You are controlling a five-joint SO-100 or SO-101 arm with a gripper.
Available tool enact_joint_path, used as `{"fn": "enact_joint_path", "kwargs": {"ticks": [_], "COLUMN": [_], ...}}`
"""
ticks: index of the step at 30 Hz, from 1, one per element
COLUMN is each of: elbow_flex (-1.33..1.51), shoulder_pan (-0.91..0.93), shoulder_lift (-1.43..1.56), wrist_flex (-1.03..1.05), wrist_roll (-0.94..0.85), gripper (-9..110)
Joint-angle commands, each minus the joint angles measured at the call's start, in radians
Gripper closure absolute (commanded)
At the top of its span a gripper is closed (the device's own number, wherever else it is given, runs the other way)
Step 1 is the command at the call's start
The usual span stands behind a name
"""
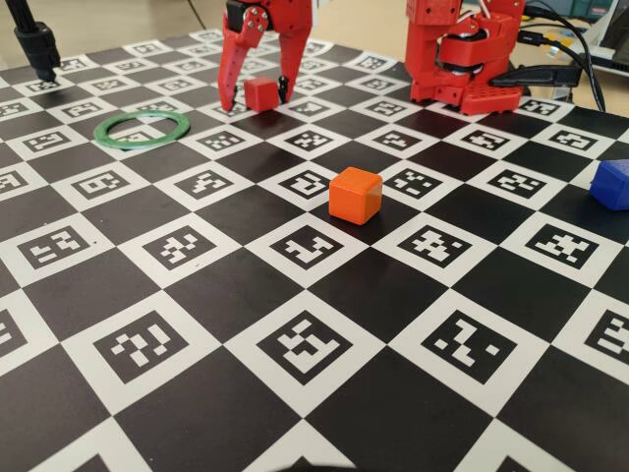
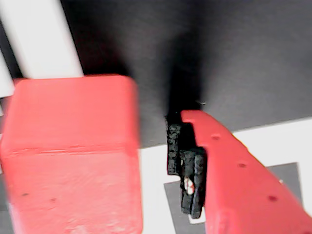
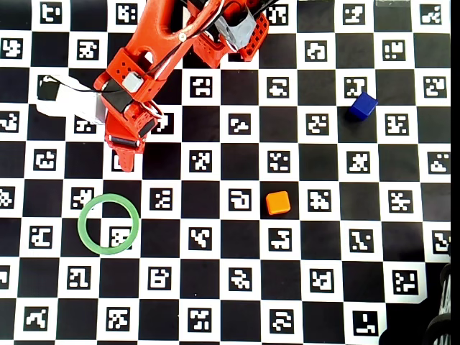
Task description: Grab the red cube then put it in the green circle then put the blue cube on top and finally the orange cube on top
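The red cube (image 1: 261, 93) rests on the checkered board at the far left, between the two lowered fingers of my red gripper (image 1: 256, 102), which is open. In the wrist view the red cube (image 2: 73, 151) fills the left, with a gap to the black-padded finger (image 2: 234, 180) on its right. From overhead the gripper (image 3: 128, 154) hides the cube. The green circle (image 1: 142, 128) (image 3: 108, 223) lies flat and empty just in front of the gripper. Mid-board is the orange cube (image 1: 355, 194) (image 3: 277, 203). The blue cube (image 1: 611, 184) (image 3: 363, 106) is at the right.
The arm's red base (image 1: 462, 59) stands at the back of the board, with cables (image 1: 565, 54) behind it to the right. A black stand (image 1: 37, 44) rises at the back left corner. A white object (image 3: 68, 99) lies beside the arm.
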Motion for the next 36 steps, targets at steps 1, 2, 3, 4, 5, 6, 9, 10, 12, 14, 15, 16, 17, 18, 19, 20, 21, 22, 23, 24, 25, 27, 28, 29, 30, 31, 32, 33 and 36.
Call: {"fn": "enact_joint_path", "kwargs": {"ticks": [1, 2, 3, 4, 5, 6, 9, 10, 12, 14, 15, 16, 17, 18, 19, 20, 21, 22, 23, 24, 25, 27, 28, 29, 30, 31, 32, 33, 36], "elbow_flex": [-0.055, -0.055, -0.055, -0.054, -0.054, -0.054, -0.054, -0.054, -0.057, -0.077, -0.097, -0.127, -0.167, -0.210, -0.253, -0.293, -0.330, -0.367, -0.405, -0.442, -0.479, -0.563, -0.604, -0.640, -0.678, -0.719, -0.770, -0.813, -0.954], "shoulder_pan": [-0.006, -0.006, -0.006, -0.006, -0.006, -0.006, -0.006, -0.006, -0.006, -0.009, -0.009, -0.009, -0.011, -0.011, -0.011, -0.011, -0.011, -0.011, -0.014, -0.018, -0.023, -0.034, -0.040, -0.043, -0.044, -0.044, -0.046, -0.049, -0.057], "shoulder_lift": [0.018, 0.018, 0.020, 0.020, 0.021, 0.021, 0.023, 0.025, 0.028, 0.034, 0.038, 0.040, 0.040, 0.037, 0.034, 0.032, 0.031, 0.029, 0.025, 0.021, 0.017, -0.002, -0.012, -0.025, -0.038, -0.058, -0.081, -0.100, -0.163], "wrist_flex": [0.011, 0.011, 0.009, 0.009, 0.009, 0.008, 0.008, 0.006, 0.008, 0.031, 0.048, 0.077, 0.112, 0.147, 0.178, 0.204, 0.227, 0.252, 0.276, 0.302, 0.328, 0.394, 0.423, 0.440, 0.451, 0.468, 0.494, 0.517, 0.588], "wrist_roll": [0.008, 0.008, 0.006, 0.006, 0.006, 0.006, 0.006, 0.006, 0.003, -0.006, -0.008, -0.008, -0.011, -0.012, -0.012, -0.012, -0.014, -0.014, -0.014, -0.015, -0.020, -0.051, -0.072, -0.086, -0.095, -0.106, -0.117, -0.127, -0.149], "gripper": [94, 96, 97, 97, 97, 97, 97, 97, 98, 99, 99, 99, 99, 99, 99, 99, 99, 99, 99, 99, 99, 99, 99, 99, 99, 99, 99, 99, 100]}}
